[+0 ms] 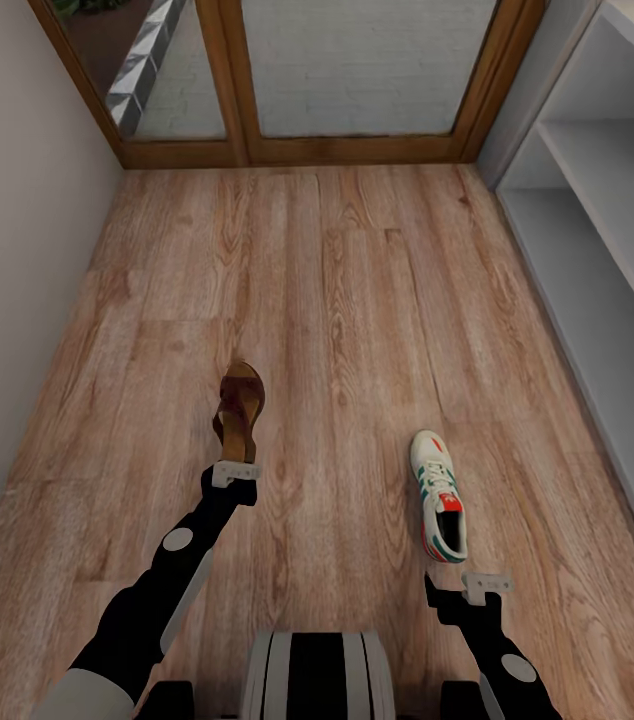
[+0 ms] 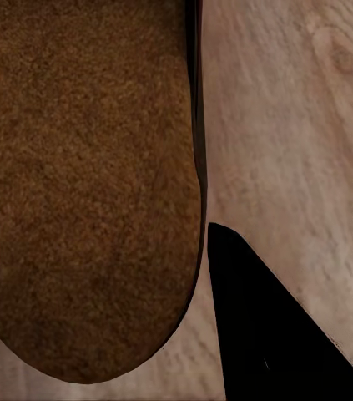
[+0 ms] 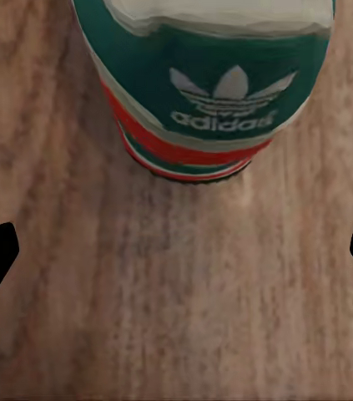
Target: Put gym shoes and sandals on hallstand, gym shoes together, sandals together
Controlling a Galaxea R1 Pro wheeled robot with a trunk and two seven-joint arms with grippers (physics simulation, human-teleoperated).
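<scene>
Your L gripper (image 1: 234,470) sits at the sandal (image 1: 240,408) heel; can't tell if its jaws grip. R gripper (image 1: 485,583) is just behind the gym shoe (image 1: 438,494), jaws wide, empty.

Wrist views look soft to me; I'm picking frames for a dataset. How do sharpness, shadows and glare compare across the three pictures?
Head view: even, flat light, no glare on the floor, faint shadows. Left wrist view: the sandal is close and grainy, its edge soft. Right wrist view: the shoe logo is readable but smeared, with a small shadow under the heel.
</scene>
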